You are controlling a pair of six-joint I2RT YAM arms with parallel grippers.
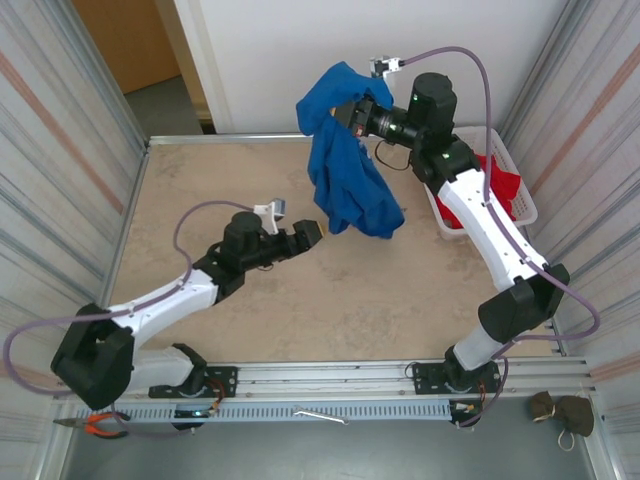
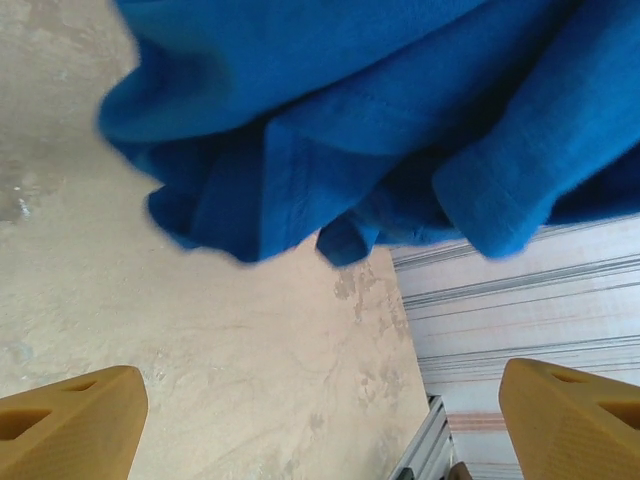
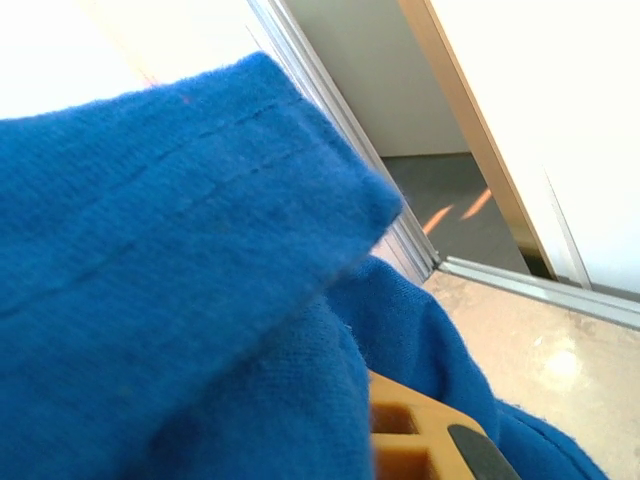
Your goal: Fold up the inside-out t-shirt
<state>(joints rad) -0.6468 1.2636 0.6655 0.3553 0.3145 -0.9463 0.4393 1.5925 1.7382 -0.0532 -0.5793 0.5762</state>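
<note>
The left gripper (image 1: 312,232) has its jaws wide apart and holds nothing. In the left wrist view its two fingertips (image 2: 70,430) sit at the bottom corners, with bare table (image 2: 250,350) between them. The shirt (image 1: 345,170) hangs just to the right of it in the top view. Its lowest folds are near the open jaws but, as far as can be told, not touching them. The right gripper (image 1: 352,116), at upper centre of that frame, is clamped on the shirt's top (a hemmed edge bunches over its finger (image 3: 415,445) in the right wrist view). The cloth's long axis therefore runs down from that grip toward mid-frame, as a bunched column rather than a spread sheet. The left arm is nearer the free lower end, and the coming move likely turns on closing that short gap to catch a hanging edge.
</note>
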